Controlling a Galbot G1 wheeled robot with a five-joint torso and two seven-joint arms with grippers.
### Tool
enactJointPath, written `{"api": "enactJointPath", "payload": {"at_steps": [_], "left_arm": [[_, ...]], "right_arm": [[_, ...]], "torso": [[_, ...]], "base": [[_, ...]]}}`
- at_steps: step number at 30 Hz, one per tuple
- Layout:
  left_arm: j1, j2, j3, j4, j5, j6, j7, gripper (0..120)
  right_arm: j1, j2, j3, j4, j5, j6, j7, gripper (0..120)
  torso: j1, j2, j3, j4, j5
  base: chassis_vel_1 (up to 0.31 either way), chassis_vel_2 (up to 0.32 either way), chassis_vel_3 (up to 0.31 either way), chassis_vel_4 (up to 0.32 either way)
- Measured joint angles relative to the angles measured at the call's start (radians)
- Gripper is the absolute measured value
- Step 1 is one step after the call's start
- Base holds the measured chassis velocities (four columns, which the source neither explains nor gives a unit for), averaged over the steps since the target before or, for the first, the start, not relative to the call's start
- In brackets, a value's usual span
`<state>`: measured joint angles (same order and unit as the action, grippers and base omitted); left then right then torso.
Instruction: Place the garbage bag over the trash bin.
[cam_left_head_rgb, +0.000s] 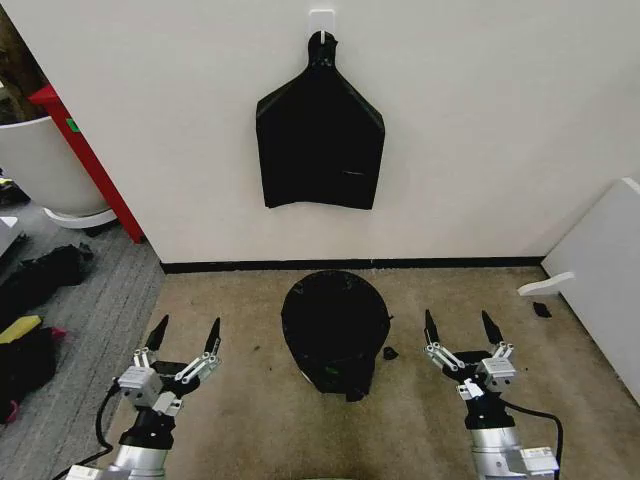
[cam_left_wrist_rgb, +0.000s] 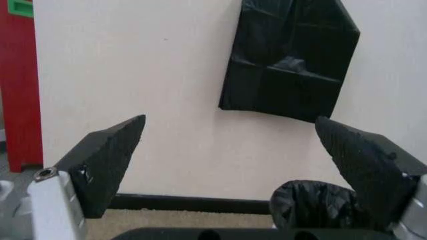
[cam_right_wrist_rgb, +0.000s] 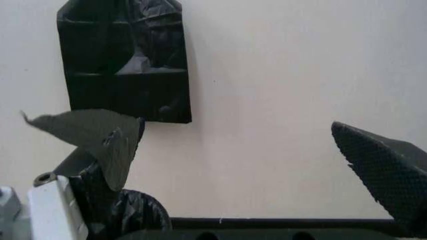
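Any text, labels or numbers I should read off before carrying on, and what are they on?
None can be read.
Green tag on the red post by the wall: too small to tell if it bears words.
Hanging bunch of black bags: a faint pale mark, not readable.
Garbage bag over the trash bin: no print seen.
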<state>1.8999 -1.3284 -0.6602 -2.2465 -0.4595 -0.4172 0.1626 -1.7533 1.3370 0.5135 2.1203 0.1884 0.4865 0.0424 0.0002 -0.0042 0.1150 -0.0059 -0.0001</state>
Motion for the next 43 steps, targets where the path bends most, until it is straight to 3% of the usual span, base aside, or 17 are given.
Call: {"api": "enactJointPath", "payload": {"at_steps": [9,18,43], "left_arm": [[0.049,-0.049,0.019,-0.081,0.062,0.07,-0.017,100],[0.171,-0.098,0.043,-0.125,0.103,0.033,-0.025,100],[0.169,-0.098,0.045,-0.124,0.103,0.03,-0.029,100]], "right_arm": [[-0.082,-0.003,-0.011,0.005,0.002,0.018,0.006,100],[-0.104,-0.007,-0.014,0.031,-0.004,0.042,0.04,100],[-0.102,-0.009,-0.014,0.033,-0.005,0.041,0.041,100]], "torso": [[0.0,0.0,0.0,-0.0002,0.0002],[0.0,0.0,0.0,0.0,0.0003],[0.0,0.0,0.0,-0.0001,0.0001]], "base": [[0.0,0.0,0.0,0.0],[0.0,0.0,0.0,0.0],[0.0,0.0,0.0,0.0]]}}
